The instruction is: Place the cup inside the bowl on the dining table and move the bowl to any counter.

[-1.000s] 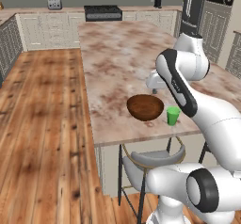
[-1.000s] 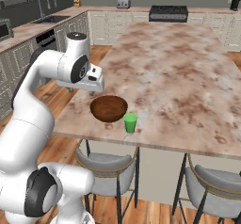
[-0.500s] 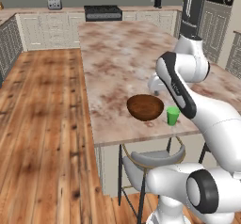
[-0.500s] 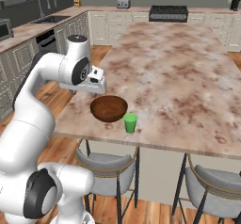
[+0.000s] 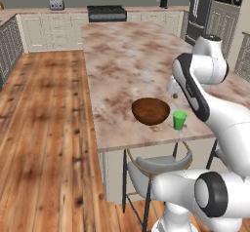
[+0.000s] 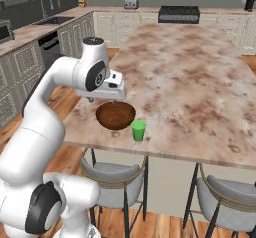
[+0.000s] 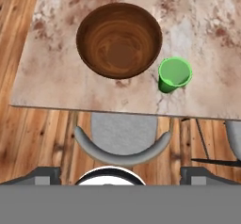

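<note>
The cup stood upright on the table, with its open mouth up. It was wider at the top and got thinner toward the bottom, so its long way ran up and down. It sat close to the table's near edge, just beside the bowl. In the hand view a thin strip of table showed between them, so they were not touching.

The bowl sat flat on the table with its open side up. It was round and wide, and you could see all the way into its brown inside. In the left base view the cup was to the right of the bowl. In the right base view the cup was also to the right of the bowl and a bit nearer the edge.

A grey stool stood under the table edge below the bowl. Another stool was partly cut off at the side of the right base view.

The gripper hung above the table, behind the bowl. The hand view showed a wide gap between the fingers, so I could tell they were spread. It was not holding anything I could see.

Far away, a stove and a toaster looked small and blurry.
</note>
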Robot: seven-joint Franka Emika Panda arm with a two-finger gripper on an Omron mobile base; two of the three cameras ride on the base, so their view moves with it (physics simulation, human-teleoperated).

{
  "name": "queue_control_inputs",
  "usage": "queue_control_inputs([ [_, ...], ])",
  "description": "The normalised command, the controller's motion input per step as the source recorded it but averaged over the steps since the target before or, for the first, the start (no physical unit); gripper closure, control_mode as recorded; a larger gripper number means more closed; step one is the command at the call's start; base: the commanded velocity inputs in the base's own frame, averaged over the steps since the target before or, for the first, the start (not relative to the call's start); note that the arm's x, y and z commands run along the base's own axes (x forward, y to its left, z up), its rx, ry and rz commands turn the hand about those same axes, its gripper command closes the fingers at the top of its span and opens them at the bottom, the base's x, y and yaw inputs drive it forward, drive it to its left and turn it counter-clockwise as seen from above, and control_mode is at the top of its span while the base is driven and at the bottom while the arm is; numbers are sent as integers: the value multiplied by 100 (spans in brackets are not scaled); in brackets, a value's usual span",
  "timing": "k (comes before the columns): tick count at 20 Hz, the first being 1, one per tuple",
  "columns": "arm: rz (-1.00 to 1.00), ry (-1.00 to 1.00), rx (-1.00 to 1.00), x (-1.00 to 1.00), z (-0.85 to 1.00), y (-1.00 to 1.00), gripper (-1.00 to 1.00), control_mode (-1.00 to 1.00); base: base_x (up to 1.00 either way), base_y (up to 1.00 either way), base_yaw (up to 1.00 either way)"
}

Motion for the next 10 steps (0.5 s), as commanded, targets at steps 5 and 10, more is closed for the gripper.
queue_control_inputs([
  [5,0,0,-9,1,20,-51,-100,-100,0,0,0],
  [10,0,0,-9,2,28,-54,-100,-100,0,0,0],
])
